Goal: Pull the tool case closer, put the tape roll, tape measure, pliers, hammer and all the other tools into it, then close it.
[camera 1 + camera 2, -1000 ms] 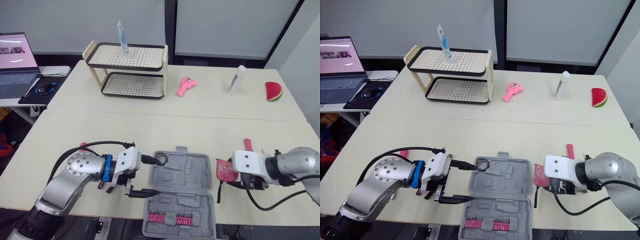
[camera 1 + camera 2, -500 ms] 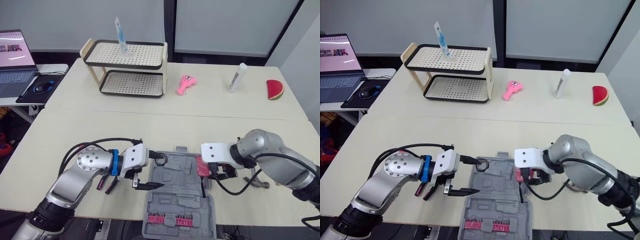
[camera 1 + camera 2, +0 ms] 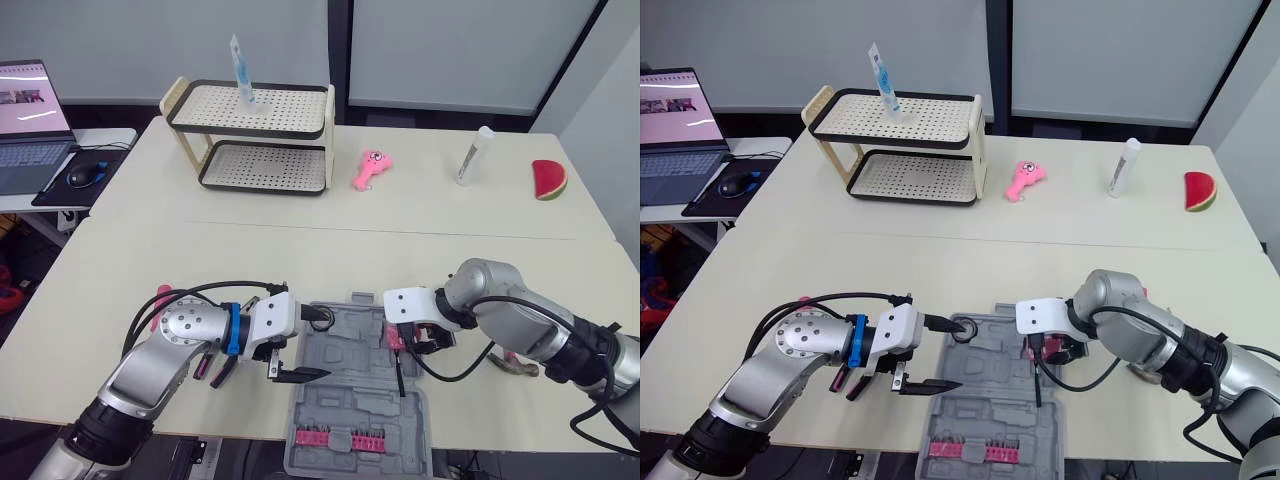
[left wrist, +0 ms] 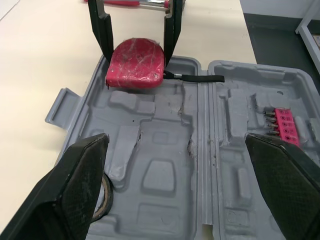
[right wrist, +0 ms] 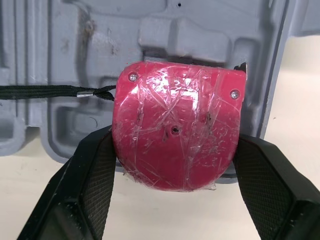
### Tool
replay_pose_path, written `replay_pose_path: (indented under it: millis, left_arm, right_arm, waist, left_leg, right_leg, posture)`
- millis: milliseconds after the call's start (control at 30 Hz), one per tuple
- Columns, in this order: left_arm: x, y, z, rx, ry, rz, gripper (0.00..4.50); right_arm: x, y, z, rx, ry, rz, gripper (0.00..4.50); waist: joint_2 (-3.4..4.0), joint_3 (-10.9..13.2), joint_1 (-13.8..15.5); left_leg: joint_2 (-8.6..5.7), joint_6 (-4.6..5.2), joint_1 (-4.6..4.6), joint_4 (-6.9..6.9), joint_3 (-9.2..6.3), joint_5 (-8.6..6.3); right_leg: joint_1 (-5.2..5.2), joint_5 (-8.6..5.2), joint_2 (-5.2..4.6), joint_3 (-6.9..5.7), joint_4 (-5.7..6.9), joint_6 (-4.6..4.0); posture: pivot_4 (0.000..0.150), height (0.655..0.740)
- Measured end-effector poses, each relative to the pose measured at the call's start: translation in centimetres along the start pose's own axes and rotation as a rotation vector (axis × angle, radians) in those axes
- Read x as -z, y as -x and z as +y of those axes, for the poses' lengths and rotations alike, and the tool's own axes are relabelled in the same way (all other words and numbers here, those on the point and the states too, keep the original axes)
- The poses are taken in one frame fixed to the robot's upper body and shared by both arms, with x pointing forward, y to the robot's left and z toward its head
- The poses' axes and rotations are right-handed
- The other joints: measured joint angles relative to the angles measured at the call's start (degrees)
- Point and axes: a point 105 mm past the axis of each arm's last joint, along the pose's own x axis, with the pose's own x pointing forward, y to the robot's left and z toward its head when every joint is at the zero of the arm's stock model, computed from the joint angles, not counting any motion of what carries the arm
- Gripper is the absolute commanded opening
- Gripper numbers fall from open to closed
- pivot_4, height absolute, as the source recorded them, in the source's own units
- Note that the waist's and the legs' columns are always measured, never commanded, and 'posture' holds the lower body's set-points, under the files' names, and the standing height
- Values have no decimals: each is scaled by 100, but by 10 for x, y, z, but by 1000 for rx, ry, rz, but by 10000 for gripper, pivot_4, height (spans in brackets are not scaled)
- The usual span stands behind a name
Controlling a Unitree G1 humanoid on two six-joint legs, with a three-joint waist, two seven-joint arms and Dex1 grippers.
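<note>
On the beige table (image 3: 300, 255), right end effector (image 3: 408, 340) pinches tape measure (image 5: 176, 127); left end effector (image 3: 260, 368) is spread.

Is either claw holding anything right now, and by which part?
The right gripper holds the red tape measure, its fingers pinching two opposite edges of the body, over the tool case. The left gripper is open and empty.

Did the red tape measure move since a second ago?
Yes. Held by the right tool, the tape measure went toward the robot's left, from beside the tool case to over its right edge.
</note>
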Motion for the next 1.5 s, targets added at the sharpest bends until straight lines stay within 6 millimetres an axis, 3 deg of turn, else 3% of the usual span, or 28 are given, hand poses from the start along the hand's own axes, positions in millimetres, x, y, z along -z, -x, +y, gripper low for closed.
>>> replay_pose_path:
  millis: [367, 400, 467, 567, 667, 833, 967, 1233, 1400, 1500]
  left_arm:
    - [5, -2, -2, -5, -6, -5, 45000]
    - [5, -2, -2, -5, -6, -5, 45000]
    - [5, -2, -2, -5, -6, -6, 45000]
    - [5, -2, -2, -5, -4, -6, 45000]
    - [5, -2, -2, -5, 0, -6, 45000]
    - [3, -2, 0, -4, 22, -9, 45000]
    - [0, 0, 2, -9, 42, -25, 45000]
    - [-14, 1, 8, -8, 39, -41, 45000]
    - [-17, 1, 8, -2, 47, -48, 45000]
    - [-17, 1, 9, -2, 46, -48, 45000]
  right_arm:
    - [-3, -4, -6, -4, 12, 5, 31938]
    - [-3, -5, -6, -1, 12, 6, 39120]
    - [-6, -6, -6, -4, 14, 0, 44330]
    - [-7, -5, -6, -12, 12, -7, 44782]
    - [-11, 3, -9, 12, 5, -32, 44782]
    - [-32, 35, -8, 58, 32, -185, 44782]
    - [-28, 39, 0, 81, 36, -295, 44782]
    - [-19, 34, 9, 101, -8, -353, 23828]
    - [-19, 31, 10, 112, -25, -370, 15020]
    - [-19, 28, 9, 136, -28, -391, 15020]
  waist:
    - [1, -1, 1]
    - [1, -1, -1]
    - [2, -1, -1]
    - [2, -1, -1]
    - [2, -1, 0]
    - [1, -1, 2]
    - [-3, -4, 19]
    - [-3, -3, -11]
    - [-2, -3, -7]
    - [-3, -3, -2]
  left_leg:
    - [0, 0, 0, 2, -3, 0]
    - [0, 0, 0, 2, -3, 0]
    - [0, 0, 1, 3, -4, 1]
    - [0, 0, 1, 4, -4, 1]
    - [0, 0, 1, 5, -5, 1]
    - [0, 0, 1, 5, -10, 1]
    - [-2, 0, 1, 13, -12, 1]
    - [-1, 2, 26, 13, -9, 3]
    - [-2, 2, 26, 12, -6, 3]
    - [-2, 2, 26, 11, -5, 3]
  right_leg:
    - [1, 1, 0, -4, 5, -1]
    - [0, 1, 0, -4, 6, -1]
    - [0, 1, 0, -4, 9, -1]
    - [0, 1, 0, -4, 11, -1]
    - [-1, 1, 0, -5, 15, -1]
    - [0, 0, 1, -10, 22, -1]
    - [7, 0, -3, -15, 26, -1]
    - [9, 0, 5, -3, 53, -1]
    - [9, 0, 5, 4, 49, -2]
    - [9, 0, 5, 4, 46, -2]
  posture:
    - [1500, 7350]
    - [1500, 7350]
    - [1500, 7350]
    - [1500, 7350]
    - [1500, 7350]
    - [1500, 7350]
    - [1500, 7350]
    - [1500, 7350]
    - [1500, 7350]
    - [1500, 7350]
